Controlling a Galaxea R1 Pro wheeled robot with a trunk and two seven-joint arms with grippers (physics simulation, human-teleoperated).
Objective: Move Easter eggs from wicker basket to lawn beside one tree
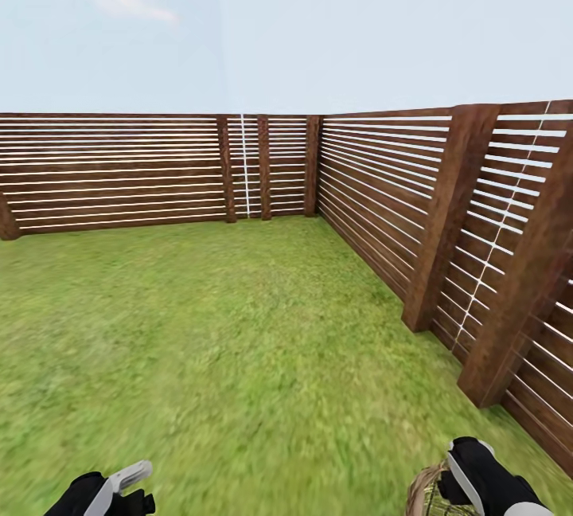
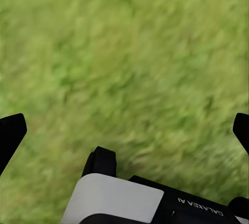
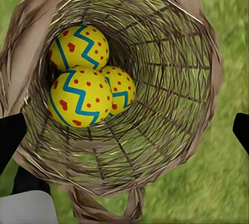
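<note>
Right wrist view: three Easter eggs (image 3: 88,81) all inside wicker basket (image 3: 197,53), none placed. Right gripper (image 1: 454,474) at basket rim, grasp state unclear. Left gripper (image 2: 124,130) released over lawn (image 1: 199,325). No tree visible.

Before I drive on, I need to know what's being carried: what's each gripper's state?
Left gripper: open, jaws wide over the green lawn, empty.
Right gripper: open, jaws spread above the tan open-weave wicker basket, gripping nothing.
</note>
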